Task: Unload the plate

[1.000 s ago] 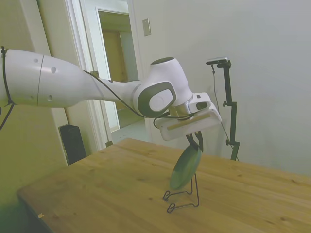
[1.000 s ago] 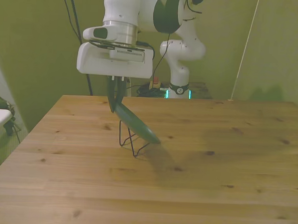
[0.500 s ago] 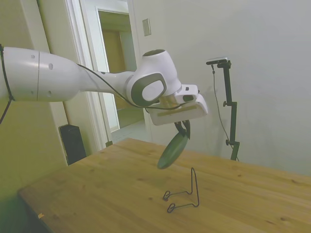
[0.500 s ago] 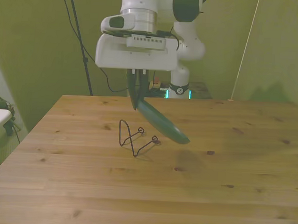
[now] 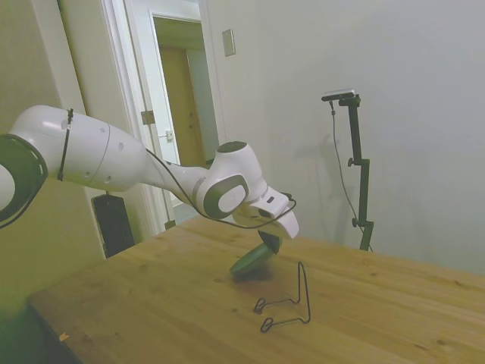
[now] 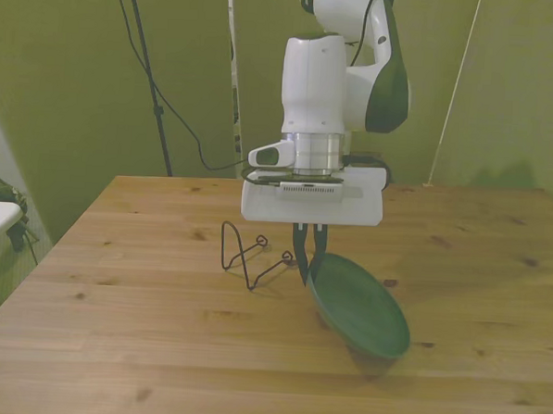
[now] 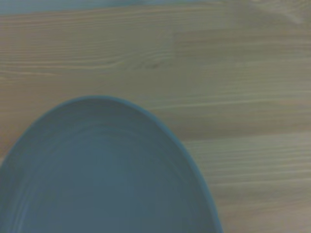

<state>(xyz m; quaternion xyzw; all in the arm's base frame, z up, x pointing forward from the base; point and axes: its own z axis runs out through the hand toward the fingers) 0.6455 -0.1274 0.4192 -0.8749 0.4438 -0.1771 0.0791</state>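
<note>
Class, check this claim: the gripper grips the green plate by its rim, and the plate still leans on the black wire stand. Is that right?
Not quite. The gripper does grip the green plate by its rim, but the plate is off the black wire stand. The front view shows the plate held to that view's right of the stand, low over the table, apart from the wire.

I have the white arm (image 5: 114,163) stretched low over the table, its wrist bent downward. My gripper (image 6: 309,261) points down, its two dark fingers (image 6: 301,255) pinched close together on the rim of the plate (image 6: 362,307), which hangs tilted from them. In the side view the gripper (image 5: 267,244) sits under the wrist flange.
</note>
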